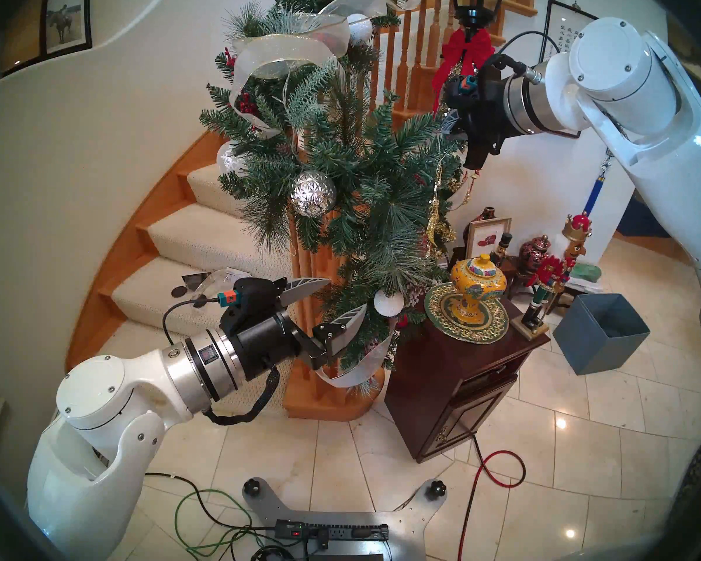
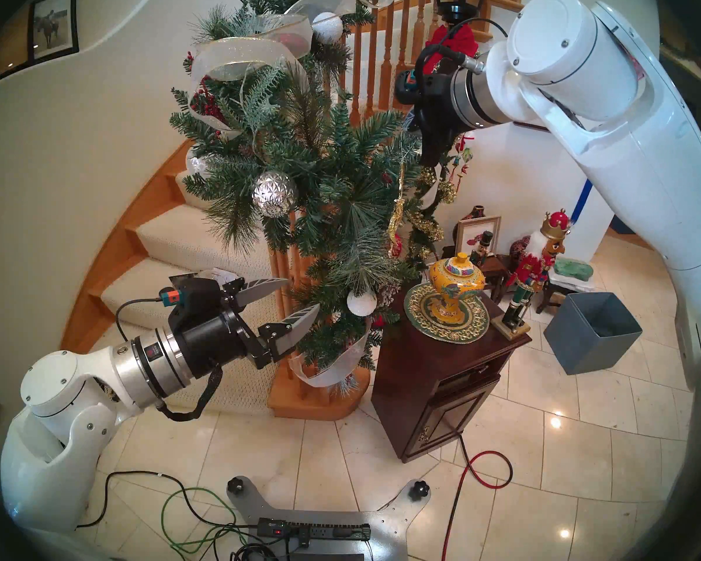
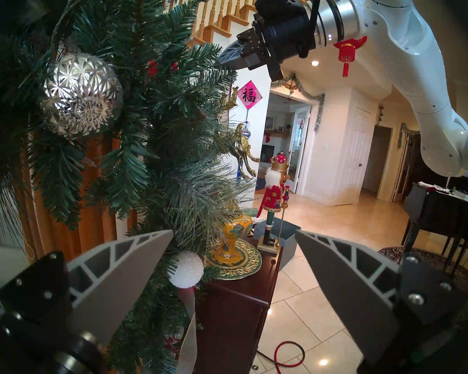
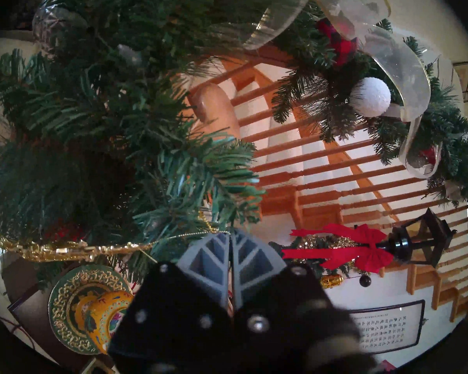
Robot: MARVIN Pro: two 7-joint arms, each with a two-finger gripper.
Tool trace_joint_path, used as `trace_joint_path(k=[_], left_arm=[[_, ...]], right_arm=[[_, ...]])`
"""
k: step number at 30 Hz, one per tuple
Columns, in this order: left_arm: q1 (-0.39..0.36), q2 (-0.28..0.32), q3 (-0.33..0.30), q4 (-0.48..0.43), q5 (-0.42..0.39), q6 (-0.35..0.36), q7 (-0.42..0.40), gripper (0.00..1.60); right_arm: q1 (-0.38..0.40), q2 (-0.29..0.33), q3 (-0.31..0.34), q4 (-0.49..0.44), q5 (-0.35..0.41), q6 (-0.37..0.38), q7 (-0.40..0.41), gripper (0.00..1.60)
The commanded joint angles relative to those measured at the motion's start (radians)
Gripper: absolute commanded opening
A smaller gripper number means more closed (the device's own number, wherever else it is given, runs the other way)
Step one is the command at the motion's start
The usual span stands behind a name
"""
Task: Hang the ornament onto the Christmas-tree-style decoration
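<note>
Right end effector point(image 4: 230, 237) sits high at the garland's right edge with its two grey fingers pressed together — a thin gold thread point(image 4: 189, 235) runs from their tips to the left, out to the ornament point(image 4: 52, 250). In the right wrist view that glittery gold reindeer lies stretched along the thread, against the green needles. From the head view the ornament point(image 1: 434, 220) hangs edge-on below the right end effector, dangling just beside the outer branches of the Christmas-tree-style decoration point(image 1: 340, 175); whether its thread is already looped over a twig cannot be told.

Left end effector point(image 1: 332, 305) is lower, pointing level into the bottom of the garland with its fingers spread apart and holding nothing — one finger on the left, one on the right, near the white snowy ball point(image 1: 388, 302). A silver faceted ball point(image 1: 313, 193) hangs higher up in the greenery. Beside the garland's foot stands a dark wooden cabinet point(image 1: 462, 370) carrying a yellow lidded jar point(image 1: 478, 285).
</note>
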Motion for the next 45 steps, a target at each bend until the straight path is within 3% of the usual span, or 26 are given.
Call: trace_joint_path(k=[1,45], left_arm=[[-0.001,0.000,-0.001,-0.006,0.000,-0.002,0.000,1.60],[-0.001,-0.001,-0.001,-0.006,0.000,-0.002,0.000,1.60]], right_arm=[[0.033,0.028,-0.007,0.001,0.003,-0.006,0.046,0.00],[0.117,0.068,-0.098,0.025,0.001,0.001,0.034,0.00]])
